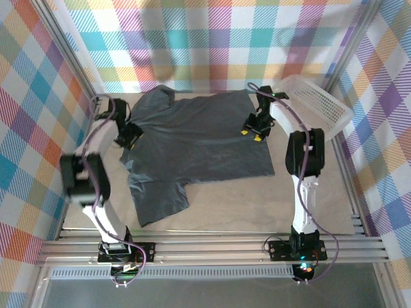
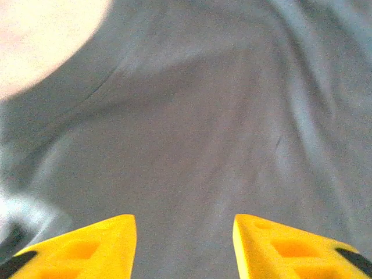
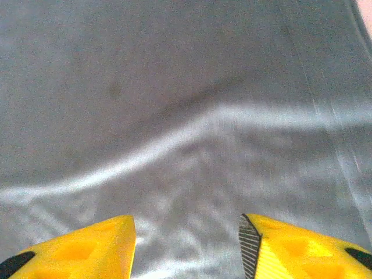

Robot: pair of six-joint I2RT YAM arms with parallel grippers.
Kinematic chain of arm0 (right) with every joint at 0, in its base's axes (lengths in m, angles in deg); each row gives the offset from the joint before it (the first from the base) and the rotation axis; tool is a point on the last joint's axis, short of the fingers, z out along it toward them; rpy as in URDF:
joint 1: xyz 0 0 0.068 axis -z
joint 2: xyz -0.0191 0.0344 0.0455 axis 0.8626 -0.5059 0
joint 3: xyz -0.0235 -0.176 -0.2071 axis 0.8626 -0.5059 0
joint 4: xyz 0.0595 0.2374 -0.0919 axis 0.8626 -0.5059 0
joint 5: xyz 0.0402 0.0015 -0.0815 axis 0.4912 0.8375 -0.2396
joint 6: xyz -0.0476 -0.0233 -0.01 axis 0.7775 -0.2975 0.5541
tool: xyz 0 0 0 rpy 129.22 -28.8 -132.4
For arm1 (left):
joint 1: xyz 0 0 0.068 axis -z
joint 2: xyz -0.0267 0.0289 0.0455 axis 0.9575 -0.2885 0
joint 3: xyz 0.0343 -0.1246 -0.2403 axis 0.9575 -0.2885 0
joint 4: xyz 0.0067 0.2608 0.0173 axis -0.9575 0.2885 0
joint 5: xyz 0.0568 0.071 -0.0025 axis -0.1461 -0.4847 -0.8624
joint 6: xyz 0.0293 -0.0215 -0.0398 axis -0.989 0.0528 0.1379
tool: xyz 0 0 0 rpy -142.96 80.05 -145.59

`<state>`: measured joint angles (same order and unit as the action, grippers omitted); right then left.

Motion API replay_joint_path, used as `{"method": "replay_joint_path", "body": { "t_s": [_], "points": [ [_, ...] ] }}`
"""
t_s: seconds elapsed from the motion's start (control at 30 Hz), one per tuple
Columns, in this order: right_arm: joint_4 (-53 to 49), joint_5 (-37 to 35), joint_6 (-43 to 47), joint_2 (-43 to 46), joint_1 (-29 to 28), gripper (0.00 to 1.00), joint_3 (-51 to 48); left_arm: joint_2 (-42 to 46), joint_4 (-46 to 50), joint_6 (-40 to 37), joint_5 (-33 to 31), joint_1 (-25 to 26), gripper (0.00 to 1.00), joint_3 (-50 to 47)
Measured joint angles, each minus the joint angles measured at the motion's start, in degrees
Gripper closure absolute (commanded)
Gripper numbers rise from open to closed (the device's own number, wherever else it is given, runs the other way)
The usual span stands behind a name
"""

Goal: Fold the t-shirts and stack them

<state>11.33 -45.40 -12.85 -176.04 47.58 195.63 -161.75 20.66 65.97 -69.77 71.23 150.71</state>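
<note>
From overhead I see the t-shirt [image 1: 192, 151] spread flat on the table [image 1: 324, 199], not yet folded, so I judge nothing is stacked. The left gripper [image 1: 128, 136] reaches low over its left edge, the right gripper [image 1: 253, 133] over its right side. On the left wrist view, the fingers [image 2: 87, 250] are parted above cloth, grasping nothing. Right wrist view: likewise parted and empty over grey fabric

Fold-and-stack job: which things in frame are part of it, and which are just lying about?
In the job:
- dark grey t-shirt, spread on the table
- left gripper, open over the shirt
- right gripper, open over the shirt

Lying about:
- white perforated basket, tilted at the far right corner
</note>
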Motion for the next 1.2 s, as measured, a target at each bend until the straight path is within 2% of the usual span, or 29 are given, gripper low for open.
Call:
{"method": "replay_joint_path", "body": {
  "t_s": [0.13,0.23,0.33,0.5,0.7,0.87,0.93,1.2],
  "points": [
    [3.98,2.16,-2.67,15.58,0.0,0.52,-15.37,18.78,7.34,5.46,-1.53,6.8,0.6,-18.4],
    [5.88,4.13,-4.39,23.3,-0.07,0.51,-24.41,24.5,13.2,9.73,-0.83,12.85,0.59,-28.41],
    [6.88,5.99,-5.44,26.49,-0.22,0.5,-30.8,28.22,17.38,13.7,-0.46,16.39,0.54,-34.95],
    [8.35,8.09,-6.16,27.98,-0.42,0.49,-38.25,29.42,18.67,17.94,-0.28,19.63,0.5,-38.51],
    [8.87,8.24,-6.21,31.69,-0.28,0.49,-42.34,29.16,16.55,19.15,-0.66,19.93,0.49,-41.88],
    [9.81,8.17,-6.19,32.48,2.21,0.49,-44.68,26.34,13.99,19.08,-0.94,19.93,0.49,-42.99],
    [9.86,7.98,-6.12,32.48,3.04,0.49,-44.81,25.81,12.28,18.95,-1.07,19.93,0.53,-43.32],
    [12.35,7.06,-6.25,32.48,4.22,0.51,-46.58,27.78,7.43,18.99,-0.33,20.04,0.86,-44.3]
  ]
}}
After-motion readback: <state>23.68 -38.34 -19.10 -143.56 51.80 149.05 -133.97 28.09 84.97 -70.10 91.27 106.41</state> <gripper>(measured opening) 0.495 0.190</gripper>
